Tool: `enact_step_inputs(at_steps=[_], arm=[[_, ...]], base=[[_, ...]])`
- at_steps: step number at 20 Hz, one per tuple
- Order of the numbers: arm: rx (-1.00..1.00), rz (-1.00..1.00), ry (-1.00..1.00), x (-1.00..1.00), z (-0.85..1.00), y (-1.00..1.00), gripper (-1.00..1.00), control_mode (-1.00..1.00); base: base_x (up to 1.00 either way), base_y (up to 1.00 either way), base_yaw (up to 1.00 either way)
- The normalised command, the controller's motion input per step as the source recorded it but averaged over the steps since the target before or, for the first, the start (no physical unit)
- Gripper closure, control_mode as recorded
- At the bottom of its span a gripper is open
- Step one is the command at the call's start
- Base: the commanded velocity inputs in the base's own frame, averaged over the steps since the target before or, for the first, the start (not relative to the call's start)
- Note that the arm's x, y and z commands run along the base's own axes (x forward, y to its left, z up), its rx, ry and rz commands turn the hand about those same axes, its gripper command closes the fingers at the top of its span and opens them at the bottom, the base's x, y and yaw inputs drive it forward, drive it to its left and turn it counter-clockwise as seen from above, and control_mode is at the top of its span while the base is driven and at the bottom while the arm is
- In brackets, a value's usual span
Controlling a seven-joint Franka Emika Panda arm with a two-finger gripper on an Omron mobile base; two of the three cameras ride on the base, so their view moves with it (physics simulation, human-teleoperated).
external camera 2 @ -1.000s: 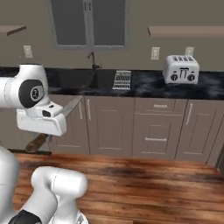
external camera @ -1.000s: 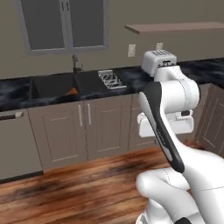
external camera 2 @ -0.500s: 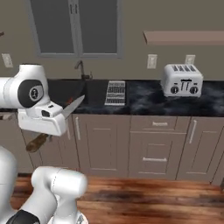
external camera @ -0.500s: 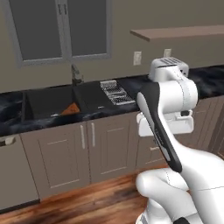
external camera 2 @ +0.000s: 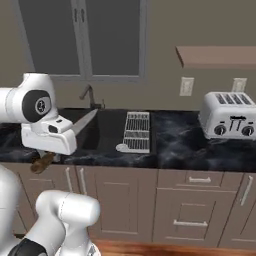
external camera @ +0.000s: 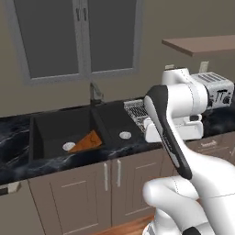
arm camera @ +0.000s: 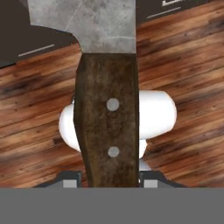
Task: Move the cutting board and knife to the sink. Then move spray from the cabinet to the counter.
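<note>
My gripper (arm camera: 109, 178) is shut on the brown wooden handle of the knife (arm camera: 108, 118). In the right base view the knife (external camera 2: 82, 124) sticks out from my gripper (external camera 2: 48, 155), with its silver blade pointing up and right toward the sink (external camera 2: 102, 131) and its handle end hanging low on the left. In the left base view the reddish-brown cutting board (external camera: 86, 142) leans inside the black sink (external camera: 50, 131), next to the round drain. The black marble-look counter (external camera 2: 180, 145) runs left and right of the basin. The spray is out of view.
A dark faucet (external camera: 95, 93) stands behind the basin. A wire dish rack (external camera 2: 137, 131) lies on the counter right of the sink, and a silver toaster (external camera 2: 227, 118) stands farther right. A brown wall shelf (external camera 2: 216, 56) hangs above it. Grey glass-fronted doors (external camera: 78, 39) are over the sink.
The base has driven, so the whole picture has shifted and the sink and counter look larger and nearer. The knife stays in my grip throughout.
</note>
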Motion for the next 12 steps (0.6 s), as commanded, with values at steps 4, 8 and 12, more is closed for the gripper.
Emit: enact_step_inputs(at_steps=[4,8,12], arm=[[0.0,0.0,0.0,0.0,0.0,0.0,1.0,1.0],[0.0,0.0,0.0,0.0,0.0,0.0,1.0,1.0],[0.0,0.0,0.0,0.0,0.0,0.0,1.0,1.0]], base=[[0.79,0.79,0.13],[0.55,0.84,0.12],[0.75,0.61,0.1]])
